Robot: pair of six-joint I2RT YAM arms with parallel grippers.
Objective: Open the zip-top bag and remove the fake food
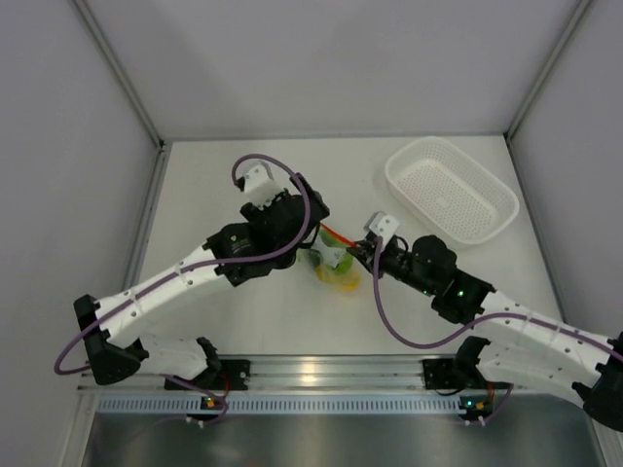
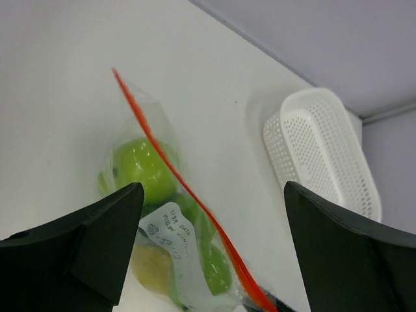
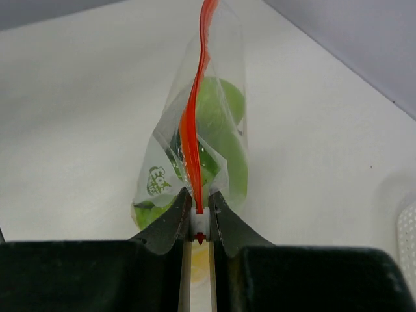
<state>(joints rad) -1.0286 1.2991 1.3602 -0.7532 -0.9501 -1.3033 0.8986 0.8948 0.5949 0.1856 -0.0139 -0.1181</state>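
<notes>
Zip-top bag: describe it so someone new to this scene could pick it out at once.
Start at the middle of the white table, left of the perforated basket. A small clear zip-top bag of green and yellow fake food sits there, pinched by the right pincer. Only it has an orange-red zip strip.

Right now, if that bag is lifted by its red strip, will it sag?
Probably: the bag is thin, crinkled film, so it should droop from the strip pinched by the right fingers. The round green fruits inside would likely shift and weigh it down; tipped out, they might roll.
</notes>
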